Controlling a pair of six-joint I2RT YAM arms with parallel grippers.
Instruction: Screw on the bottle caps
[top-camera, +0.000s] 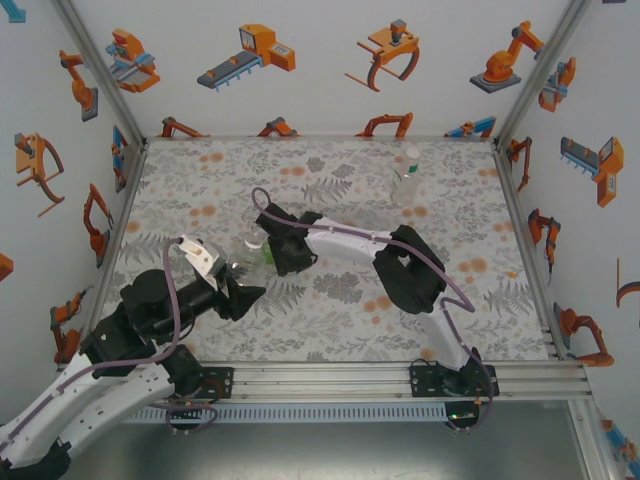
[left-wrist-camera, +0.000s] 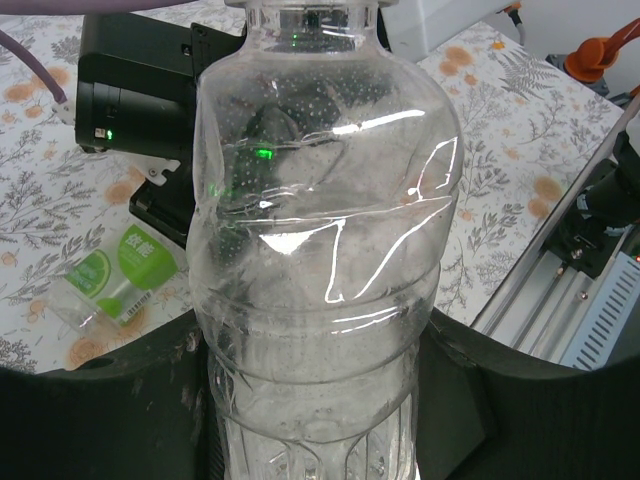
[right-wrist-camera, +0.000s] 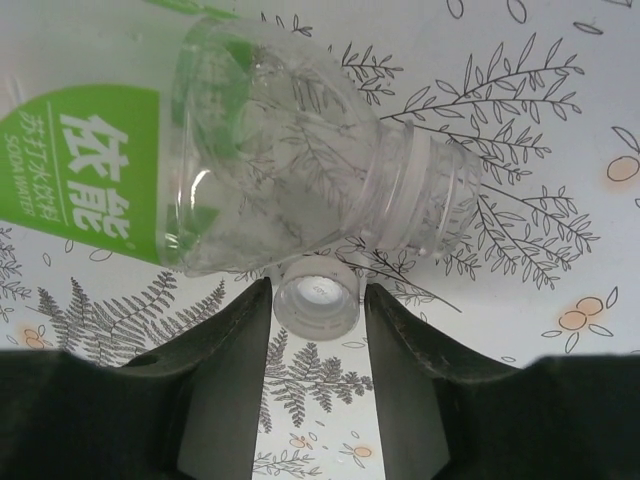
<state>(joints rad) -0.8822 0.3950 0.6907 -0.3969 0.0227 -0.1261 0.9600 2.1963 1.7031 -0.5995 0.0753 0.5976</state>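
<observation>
My left gripper (left-wrist-camera: 315, 400) is shut on a colourless clear bottle (left-wrist-camera: 320, 200), clamped low on its body, with the open neck pointing away from the camera. A second clear bottle (right-wrist-camera: 200, 150) with a green label lies on its side on the table, its uncapped neck (right-wrist-camera: 430, 195) to the right. Just below that neck a white cap (right-wrist-camera: 316, 295) lies open side up on the cloth. My right gripper (right-wrist-camera: 317, 292) stands open with a finger close on each side of the cap, and a thin gap shows at the right finger. From above, the right gripper (top-camera: 266, 252) faces the left gripper (top-camera: 240, 288).
A third bottle (top-camera: 407, 180) stands upright at the back right with a white cap on it. The flower-patterned table (top-camera: 340, 320) is walled on three sides. A metal rail (top-camera: 330, 378) runs along the near edge.
</observation>
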